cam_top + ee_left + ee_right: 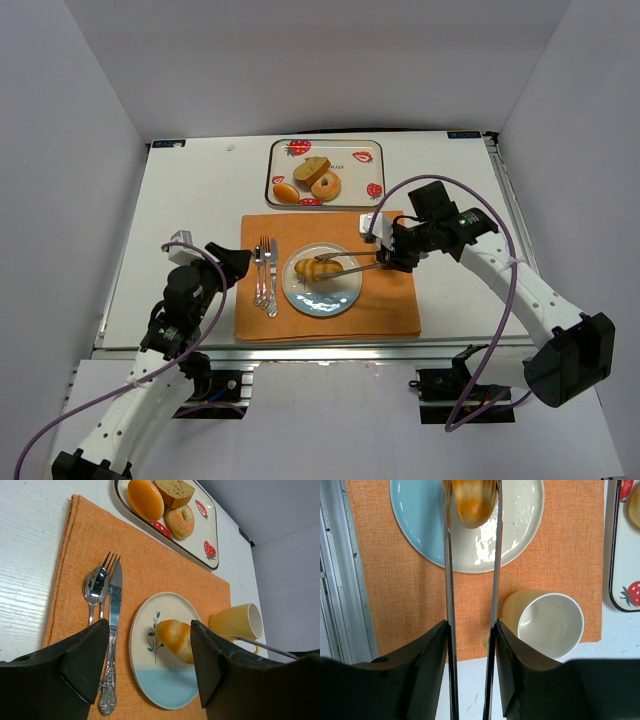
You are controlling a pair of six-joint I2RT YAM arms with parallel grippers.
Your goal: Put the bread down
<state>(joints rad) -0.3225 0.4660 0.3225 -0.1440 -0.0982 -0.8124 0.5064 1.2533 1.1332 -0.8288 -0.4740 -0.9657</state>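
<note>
So the bread roll (472,500) was sitting on the plate (420,520), over on the cream half rather than the blue bit. The tongs in the right gripper (448,580), those long thin blade ones, were reaching in from the right and had the roll pinched between them, one blade against each side. From the left wrist view it looked like the roll's underside was down on the plate, though I couldn't say how hard it was being squeezed

The plate was in the middle of an orange placemat (395,605) on the white bench (190,220). A yellow cup (547,622) stood upright just beside the plate, near a corner of the mat, right under the right wrist

The left fingers (85,660) were spread wide open with nothing in them, hovering over the left side of the mat. A spoon (95,585), fork (111,562) and knife (115,605) lay side by side just left of the plate, knife nearest it

Past the mat at the back was a strawberry-print tray (352,172) holding a round bun (145,499), a chunk of brown bread (175,491) and a donut (180,521), all bunched close together
</note>
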